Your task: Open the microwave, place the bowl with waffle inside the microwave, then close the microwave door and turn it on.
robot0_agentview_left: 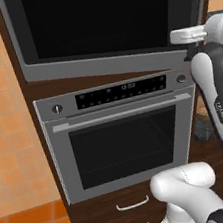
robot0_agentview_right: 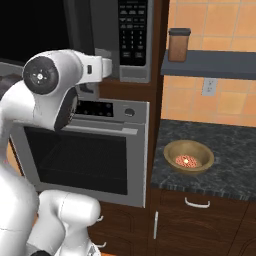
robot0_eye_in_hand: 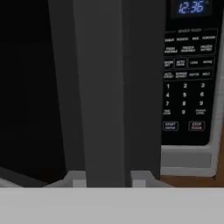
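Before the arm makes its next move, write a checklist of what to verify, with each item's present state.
1. Gripper closed around the handle: ok.
2. Microwave door swung wide enough for loading: not ok.
3. Bowl with waffle upright on the counter: ok.
4. Keypad unobstructed: ok.
5. Space free inside the microwave: cannot tell, dark glass hides it.

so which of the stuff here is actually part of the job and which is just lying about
Part of the job:
microwave
microwave door, by its handle
bowl with waffle
gripper

Just lying about:
oven
brown jar on the shelf
drawers
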You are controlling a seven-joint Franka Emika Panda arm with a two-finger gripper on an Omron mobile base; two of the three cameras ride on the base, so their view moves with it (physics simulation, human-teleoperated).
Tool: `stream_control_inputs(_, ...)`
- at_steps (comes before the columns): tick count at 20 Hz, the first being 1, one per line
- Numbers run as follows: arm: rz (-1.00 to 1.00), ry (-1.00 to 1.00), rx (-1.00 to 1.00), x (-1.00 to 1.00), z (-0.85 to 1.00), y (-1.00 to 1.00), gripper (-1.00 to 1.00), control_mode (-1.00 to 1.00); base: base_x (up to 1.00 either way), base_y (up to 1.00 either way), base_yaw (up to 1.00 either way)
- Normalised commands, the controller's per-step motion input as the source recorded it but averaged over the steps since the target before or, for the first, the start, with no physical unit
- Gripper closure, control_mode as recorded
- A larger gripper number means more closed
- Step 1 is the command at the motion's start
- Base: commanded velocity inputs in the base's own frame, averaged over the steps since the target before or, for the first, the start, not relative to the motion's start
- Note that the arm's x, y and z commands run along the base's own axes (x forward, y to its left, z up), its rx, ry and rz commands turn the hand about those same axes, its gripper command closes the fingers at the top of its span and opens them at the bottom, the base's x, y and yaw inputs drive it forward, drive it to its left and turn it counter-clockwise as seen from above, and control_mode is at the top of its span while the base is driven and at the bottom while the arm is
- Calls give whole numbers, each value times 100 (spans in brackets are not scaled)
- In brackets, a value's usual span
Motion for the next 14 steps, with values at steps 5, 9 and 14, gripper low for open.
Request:
stream_control_inputs(5,-8,0,-2,-100,8,48,100,-100,0,0,0)
stream_control_inputs(9,-14,0,-3,-100,22,57,-100,-100,0,0,0)
stream_control_inputs(14,-24,0,-5,-100,25,21,-100,-100,0,0,0)
